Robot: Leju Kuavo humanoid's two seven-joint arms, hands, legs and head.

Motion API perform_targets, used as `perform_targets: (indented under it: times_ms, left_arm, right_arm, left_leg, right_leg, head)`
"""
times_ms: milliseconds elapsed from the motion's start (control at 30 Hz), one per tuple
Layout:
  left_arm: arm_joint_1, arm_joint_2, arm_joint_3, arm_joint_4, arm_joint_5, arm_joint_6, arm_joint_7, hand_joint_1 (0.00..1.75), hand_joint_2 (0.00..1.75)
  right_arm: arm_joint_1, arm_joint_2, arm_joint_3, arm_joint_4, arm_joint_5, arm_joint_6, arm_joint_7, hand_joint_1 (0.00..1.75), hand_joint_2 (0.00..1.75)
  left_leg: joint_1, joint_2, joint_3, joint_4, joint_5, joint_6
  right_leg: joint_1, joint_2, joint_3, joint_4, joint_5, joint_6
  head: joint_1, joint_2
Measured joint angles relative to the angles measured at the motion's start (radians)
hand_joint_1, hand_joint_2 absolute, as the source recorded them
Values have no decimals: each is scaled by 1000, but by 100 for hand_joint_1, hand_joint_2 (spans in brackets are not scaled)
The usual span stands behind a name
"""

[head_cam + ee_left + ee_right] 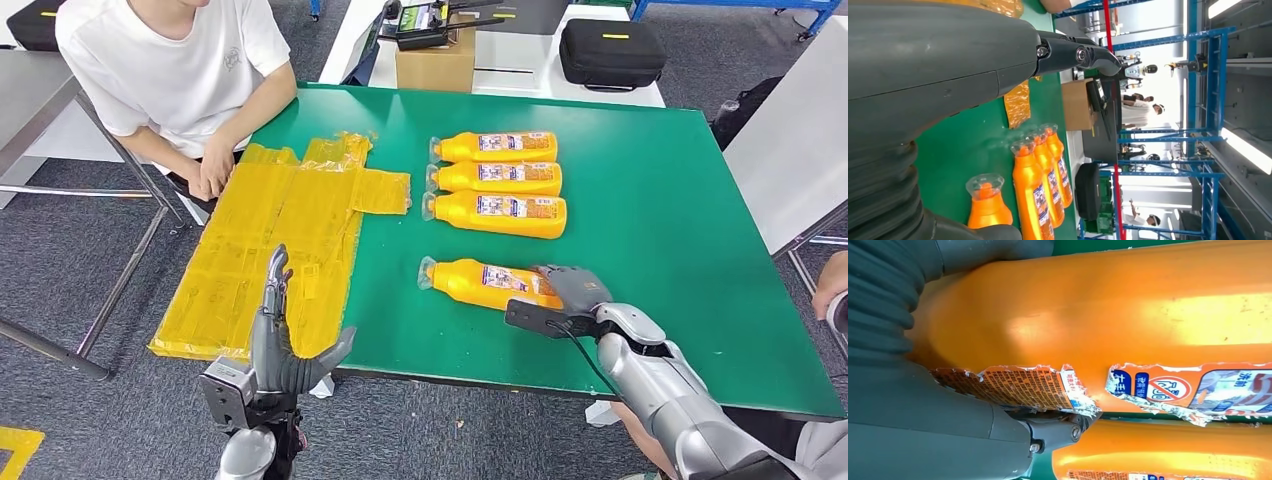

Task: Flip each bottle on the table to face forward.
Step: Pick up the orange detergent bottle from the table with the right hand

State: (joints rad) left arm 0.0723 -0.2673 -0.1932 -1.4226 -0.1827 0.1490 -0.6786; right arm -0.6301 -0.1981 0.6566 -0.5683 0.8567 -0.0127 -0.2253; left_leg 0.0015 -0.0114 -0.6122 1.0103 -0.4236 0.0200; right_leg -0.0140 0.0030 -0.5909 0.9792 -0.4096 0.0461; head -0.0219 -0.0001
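Four orange bottles lie on their sides on the green counter [680,200], caps toward the counter's left edge. Three of them [497,182] sit in a tight row, touching, toward the far edge. The fourth bottle [480,282] lies apart from that row, nearer the front edge, its torn label facing up. The right hand [572,290] rests over this bottle's base end, its fingers [1058,432] wrapped against the body just under the torn label. The left hand [285,345] hovers off the counter's front-left corner, holding nothing, fingers straight and thumb spread wide. Yellow plastic sheets [290,240] cover the left side of the counter, where a seated person [180,70] rests both hands on the edge.
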Motion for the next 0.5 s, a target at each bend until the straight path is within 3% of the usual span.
perform_targets:
  times_ms: [100, 233, 367, 500]
  left_arm:
    - [17, 1, -3, -8, 11, -10, -5, 0, 175]
    - [50, 8, -20, -32, 36, -29, -4, 0, 175]
    - [78, 15, -35, -57, 76, -58, 22, 0, 175]
    - [91, 21, -55, -69, 128, -109, 72, 0, 175]
  right_arm:
    - [59, -9, -29, -49, -78, -23, -47, 175, 175]
    - [220, -3, -126, -223, -259, -32, -157, 175, 175]
    - [417, 65, -228, -443, -366, -60, -254, 175, 175]
    - [529, 155, -296, -626, -438, -104, -323, 175, 175]
  left_leg:
    - [0, 0, 2, 0, -1, 0]
    - [0, 0, 2, 0, -4, 0]
    - [1, 0, -1, -1, -4, -1]
    - [2, 0, -3, -1, -3, -2]
  right_leg:
    - [0, 0, 2, -1, 0, 0]
    - [0, 0, 4, -1, -1, 0]
    - [1, 0, -1, 0, -1, 0]
    - [1, 0, -3, 0, -1, -1]
  head:
    - [0, 0]
    - [0, 0]
    - [-1, 0]
    - [0, 0]
